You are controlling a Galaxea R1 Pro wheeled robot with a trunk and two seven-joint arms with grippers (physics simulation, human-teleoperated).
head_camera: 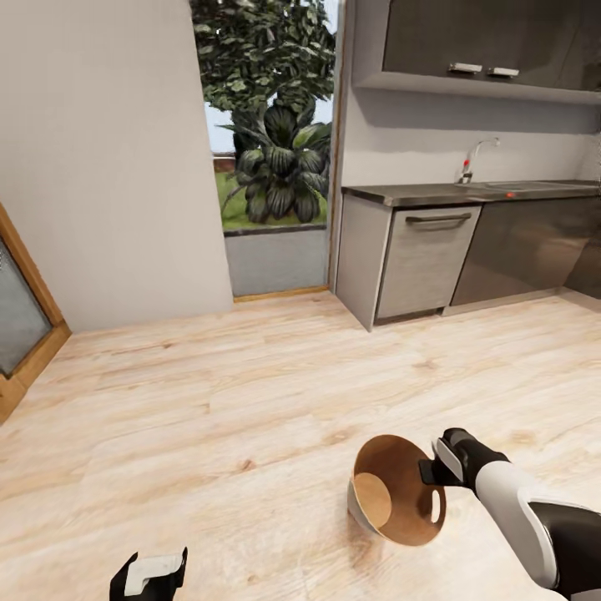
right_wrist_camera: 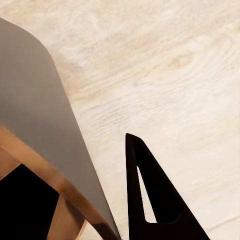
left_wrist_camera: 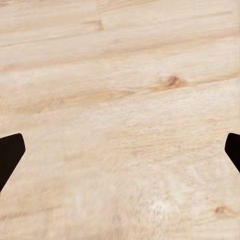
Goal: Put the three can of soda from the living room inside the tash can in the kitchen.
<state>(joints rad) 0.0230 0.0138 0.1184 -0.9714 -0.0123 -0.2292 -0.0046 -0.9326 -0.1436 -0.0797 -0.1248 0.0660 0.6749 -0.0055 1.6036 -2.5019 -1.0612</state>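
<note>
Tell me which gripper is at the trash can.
The right gripper: its jaws sit at the rim of the tilted trash can. The left gripper hangs apart over bare wood floor.

Tash can (head_camera: 399,492) held tilted above the floor (head_camera: 250,401) near the front right, right gripper (head_camera: 440,467) at its rim, left gripper (head_camera: 150,576) front left, kitchen bench (head_camera: 467,194) behind right, doorway (head_camera: 271,150) behind centre, cabinets (head_camera: 484,37) above bench.
</note>
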